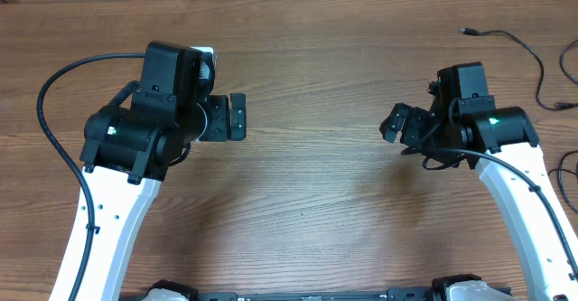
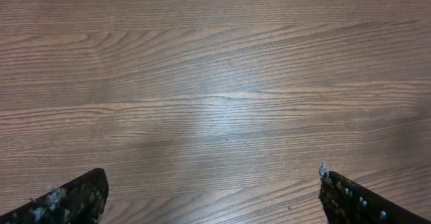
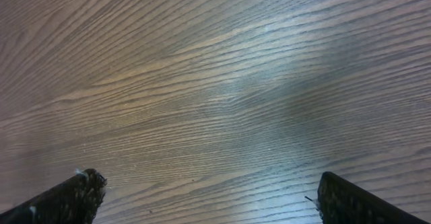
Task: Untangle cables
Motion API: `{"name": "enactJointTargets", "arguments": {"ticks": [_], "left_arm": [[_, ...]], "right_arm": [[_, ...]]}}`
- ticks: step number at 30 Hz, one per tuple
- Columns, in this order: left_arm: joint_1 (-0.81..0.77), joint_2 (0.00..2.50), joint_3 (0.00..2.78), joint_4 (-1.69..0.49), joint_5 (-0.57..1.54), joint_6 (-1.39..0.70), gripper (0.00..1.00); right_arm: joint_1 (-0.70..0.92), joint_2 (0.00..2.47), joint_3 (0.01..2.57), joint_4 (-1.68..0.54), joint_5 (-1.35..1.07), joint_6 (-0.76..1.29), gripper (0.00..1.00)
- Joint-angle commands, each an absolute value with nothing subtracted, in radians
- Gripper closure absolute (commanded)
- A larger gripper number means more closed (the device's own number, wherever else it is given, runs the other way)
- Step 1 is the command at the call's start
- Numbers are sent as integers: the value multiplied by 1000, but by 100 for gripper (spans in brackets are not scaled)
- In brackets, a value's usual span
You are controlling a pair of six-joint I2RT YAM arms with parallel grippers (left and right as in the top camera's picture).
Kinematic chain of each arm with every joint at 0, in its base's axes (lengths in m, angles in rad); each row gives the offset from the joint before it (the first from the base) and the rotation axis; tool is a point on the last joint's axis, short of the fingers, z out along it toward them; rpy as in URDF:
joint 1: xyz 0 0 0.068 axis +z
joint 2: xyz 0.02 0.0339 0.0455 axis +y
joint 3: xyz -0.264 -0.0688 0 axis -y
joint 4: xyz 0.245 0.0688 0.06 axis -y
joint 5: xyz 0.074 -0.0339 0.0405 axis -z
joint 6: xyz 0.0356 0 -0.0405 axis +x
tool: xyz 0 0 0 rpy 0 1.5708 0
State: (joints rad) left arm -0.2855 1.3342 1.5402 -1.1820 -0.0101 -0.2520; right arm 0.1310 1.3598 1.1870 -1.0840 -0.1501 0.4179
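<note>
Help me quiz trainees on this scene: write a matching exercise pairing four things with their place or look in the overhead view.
Things:
1. left gripper
2. right gripper
3. cables
4. table

Place or look:
A. thin black strands at the top right corner and right edge
B. brown wood grain
C. left of centre, open, holding nothing
D. right of centre, open, holding nothing

Pairs: 1-C, 2-D, 3-A, 4-B
</note>
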Motion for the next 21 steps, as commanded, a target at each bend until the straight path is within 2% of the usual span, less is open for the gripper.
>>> {"name": "enactJointTargets", "arguments": {"ticks": [1,15,21], "left_arm": [[-281,1340,1560,-1181,0,-232,0],[-282,1291,1559,-1182,17,-266,0],[-281,1171,1473,-1111,16,-265,0]], "right_arm": [[134,1360,1184,-1078,-151,419,0],[134,1360,1184,-1078,-152,419,0],[134,1360,1184,-1078,-152,419,0]]}}
